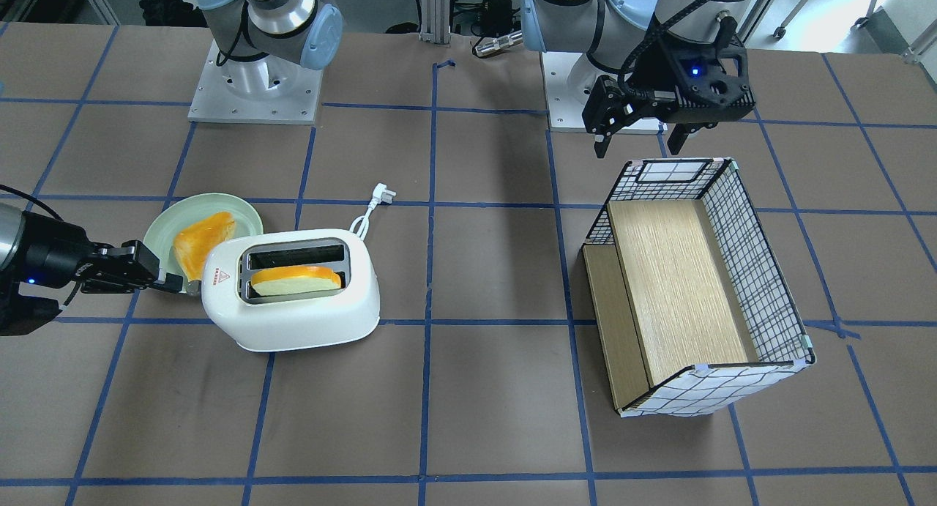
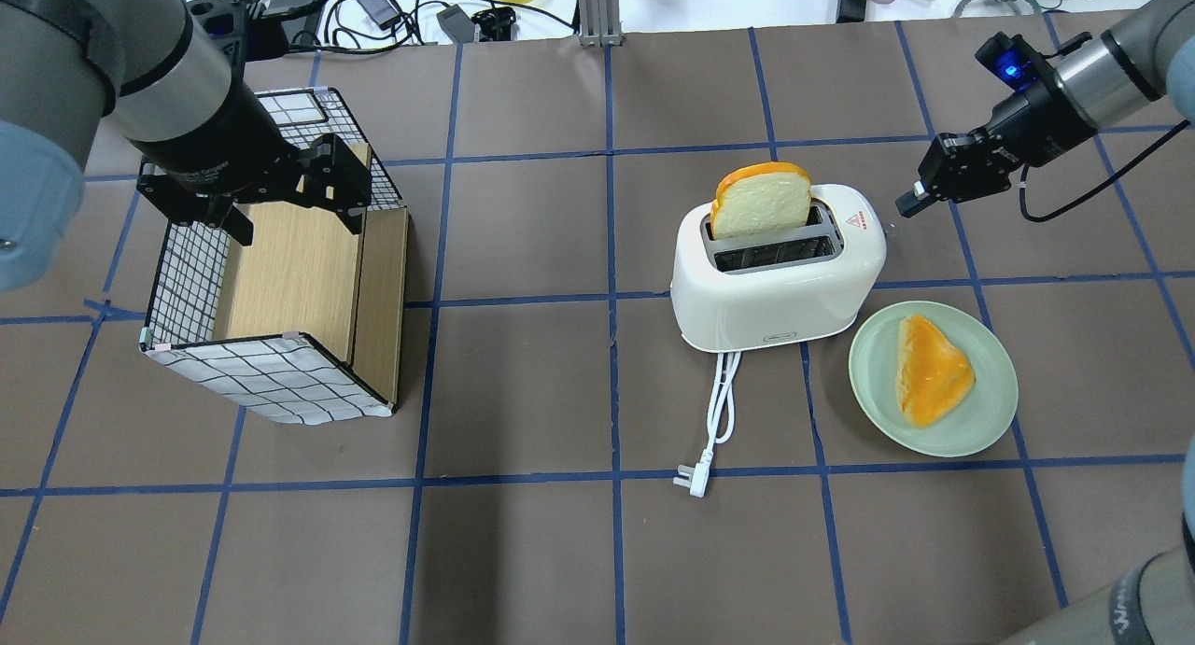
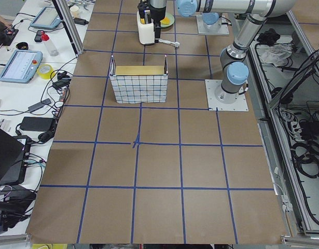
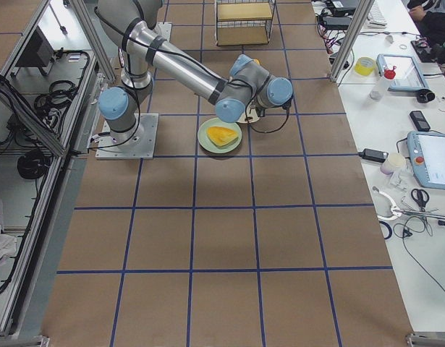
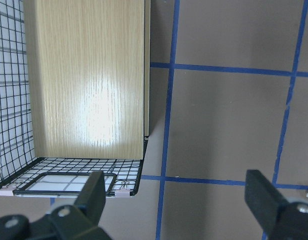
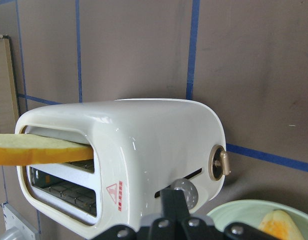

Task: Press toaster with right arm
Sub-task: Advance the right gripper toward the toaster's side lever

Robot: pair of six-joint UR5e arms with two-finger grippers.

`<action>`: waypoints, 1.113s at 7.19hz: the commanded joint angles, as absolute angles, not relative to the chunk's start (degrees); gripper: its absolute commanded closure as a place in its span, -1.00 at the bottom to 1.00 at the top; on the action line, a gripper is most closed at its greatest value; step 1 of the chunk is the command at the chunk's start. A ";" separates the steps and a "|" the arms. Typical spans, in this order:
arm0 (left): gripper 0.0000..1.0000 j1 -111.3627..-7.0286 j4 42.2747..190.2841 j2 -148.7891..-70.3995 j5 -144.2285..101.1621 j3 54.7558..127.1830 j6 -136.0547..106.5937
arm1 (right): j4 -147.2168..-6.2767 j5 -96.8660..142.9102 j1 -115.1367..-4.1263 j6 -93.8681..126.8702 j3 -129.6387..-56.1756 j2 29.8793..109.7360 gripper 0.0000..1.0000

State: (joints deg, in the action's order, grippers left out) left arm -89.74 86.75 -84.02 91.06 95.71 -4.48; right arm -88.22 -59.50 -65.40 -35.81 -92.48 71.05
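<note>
Likely light, glossy toaster (image 2: 777,273) toward the surface's right edge, apt to skid if shoved. Best pressed straight down on lever knob (image 6: 188,192); right pincer (image 2: 912,203) closed, empty, just beside.

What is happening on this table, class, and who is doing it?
The right gripper, shut, points at the lever end of the toaster; whether it touches is unclear. A bread slice stands tall in one slot, so pressing looks not yet done. The left gripper hangs open over one end of the checkered box.
</note>
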 commanded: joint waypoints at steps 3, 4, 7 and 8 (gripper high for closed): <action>-1.00 -89.74 86.75 -84.02 90.97 95.71 -4.48 | -88.68 -59.41 -67.49 -30.85 -92.90 70.84 1.00; -1.00 -89.74 86.75 -84.02 91.05 95.71 -4.48 | -88.94 -59.50 -67.50 -31.11 -92.90 70.75 1.00; -1.00 -89.74 86.75 -84.02 91.05 95.71 -4.48 | -89.03 -59.41 -67.50 -31.29 -92.81 70.66 1.00; -1.00 -89.74 86.75 -84.02 91.05 95.71 -4.48 | -89.12 -59.41 -67.50 -31.12 -92.81 70.66 1.00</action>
